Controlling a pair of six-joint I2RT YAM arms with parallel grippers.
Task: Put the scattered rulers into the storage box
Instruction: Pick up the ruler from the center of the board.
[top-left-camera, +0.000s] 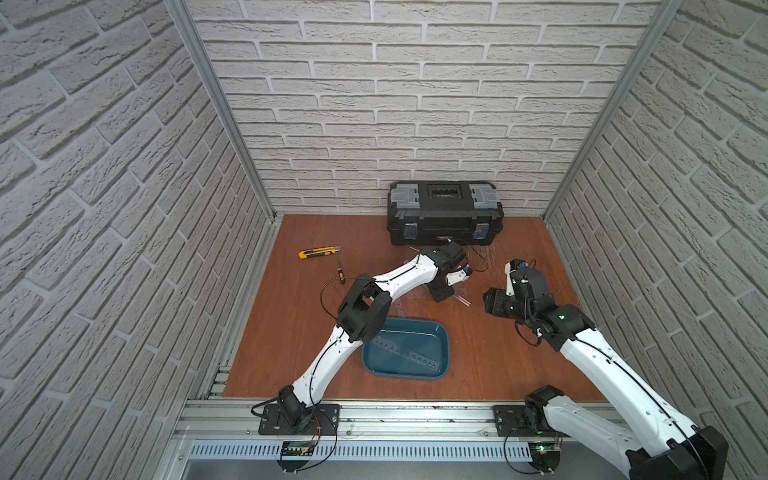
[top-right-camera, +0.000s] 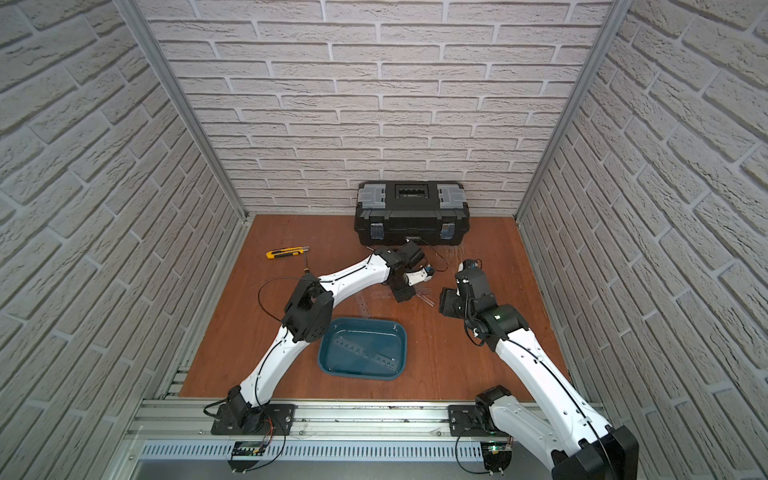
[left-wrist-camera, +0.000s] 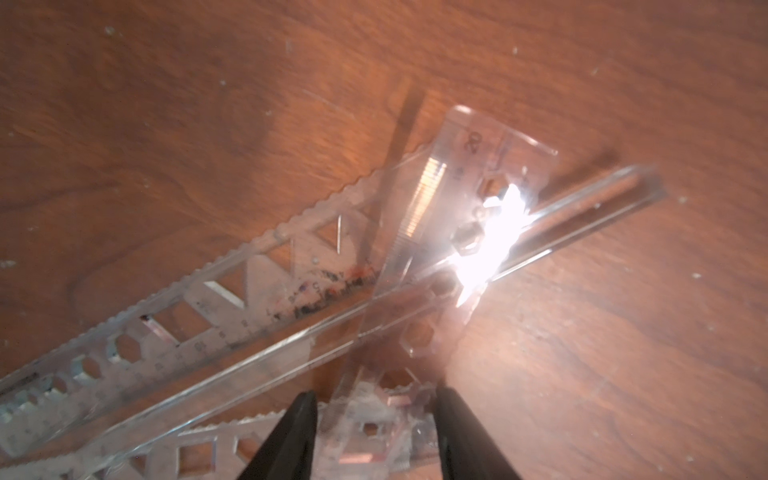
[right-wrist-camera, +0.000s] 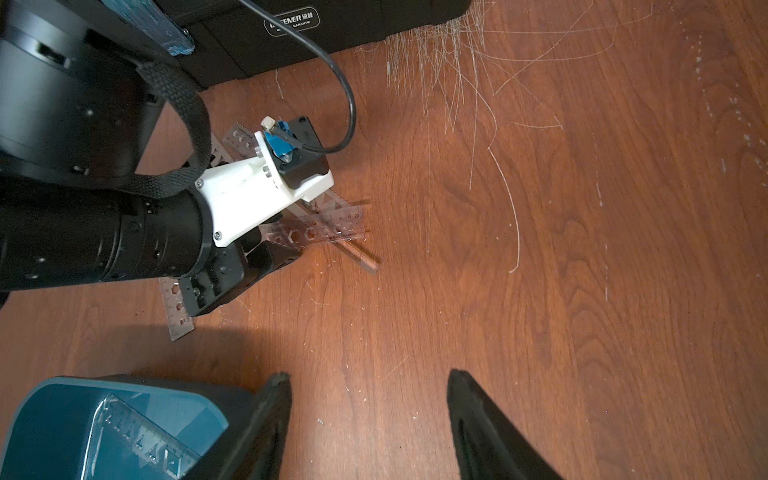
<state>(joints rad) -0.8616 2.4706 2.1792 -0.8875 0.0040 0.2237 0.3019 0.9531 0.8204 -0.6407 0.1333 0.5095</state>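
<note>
Left fingers (left-wrist-camera: 297, 428) half open, astride end of one of crossed rulers (left-wrist-camera: 332, 299) on counter (top-left-camera: 498, 353) near toolbox (top-left-camera: 444, 220). Right fingers (right-wrist-camera: 473, 419) apart, empty. One ruler (top-left-camera: 405, 353) lies inside storage box (top-left-camera: 415, 330).

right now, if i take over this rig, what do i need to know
Left gripper: down on the ruler pile in front of the black toolbox, jaws astride a ruler end; whether it is gripped is unclear.
Right gripper: open, empty, above the bare table.
Done: a single ruler lies in the teal storage box.
Left: at least three crossed rulers in the pile to move into the box.
</note>
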